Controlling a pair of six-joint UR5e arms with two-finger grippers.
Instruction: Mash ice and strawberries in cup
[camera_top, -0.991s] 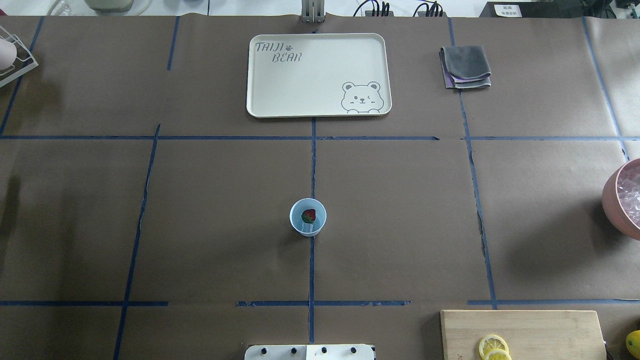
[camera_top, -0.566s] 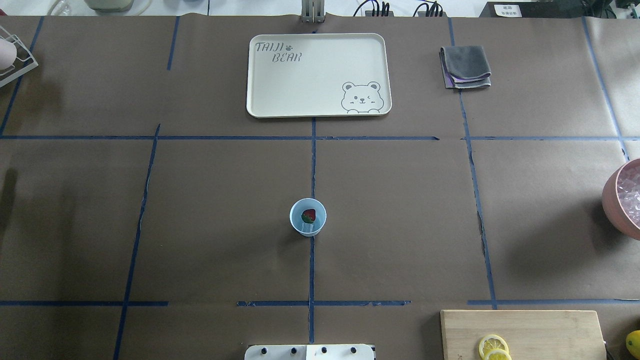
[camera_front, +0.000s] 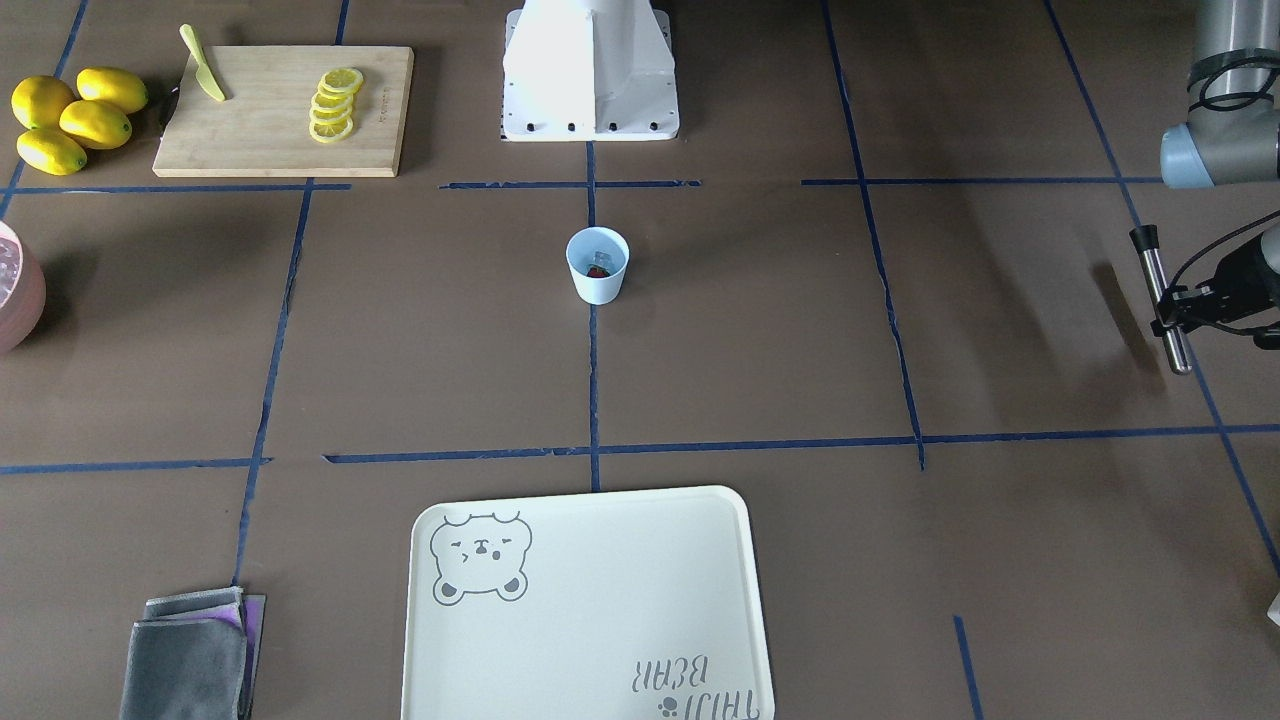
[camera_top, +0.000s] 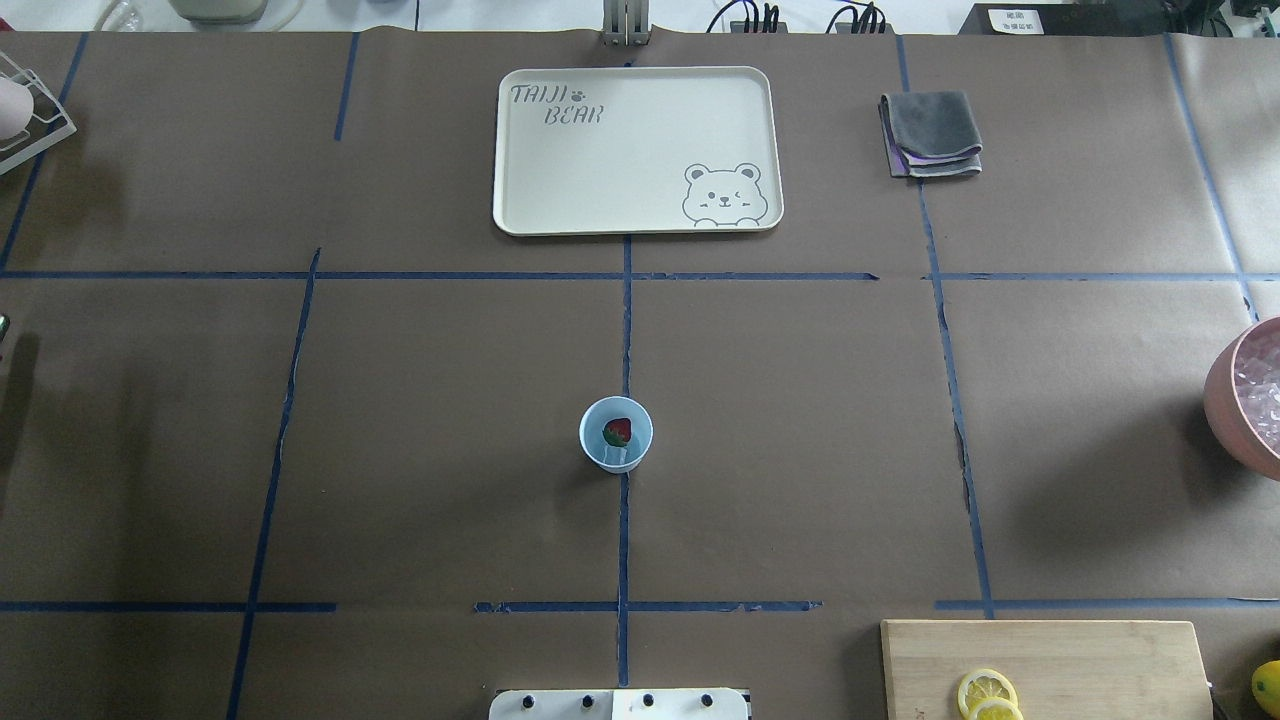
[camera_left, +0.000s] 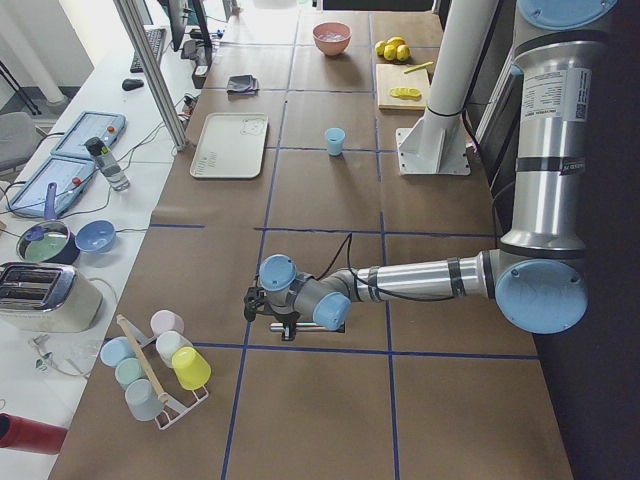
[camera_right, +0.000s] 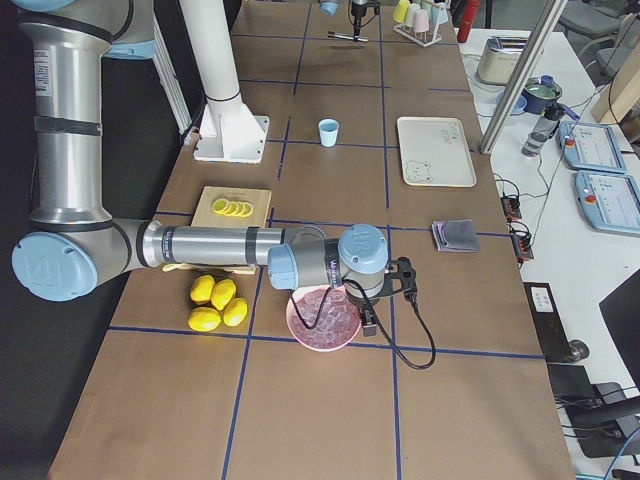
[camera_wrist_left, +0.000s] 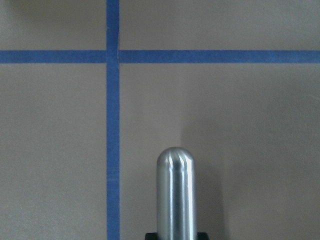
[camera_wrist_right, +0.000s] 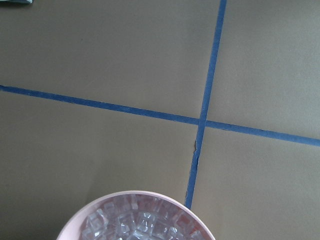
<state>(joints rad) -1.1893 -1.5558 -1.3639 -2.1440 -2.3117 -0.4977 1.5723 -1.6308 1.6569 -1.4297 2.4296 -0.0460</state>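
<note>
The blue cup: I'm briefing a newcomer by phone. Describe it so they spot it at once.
From the cream bear tray, follow the blue tape toward the robot's base. The cup stands on it, mid-table. Unlike the pink bowl, it is small, pale blue, holding a strawberry.

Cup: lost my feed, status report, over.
Left gripper shut on steel muddler. Right gripper by pink bowl, open and empty. Cup upright, strawberry and ice inside. Path open.

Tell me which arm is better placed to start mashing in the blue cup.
Left. The left gripper holds a round-tipped steel rod fit for mashing, though it is far from the cup. The right gripper hovers over the pink ice bowl, no tool visible.
</note>
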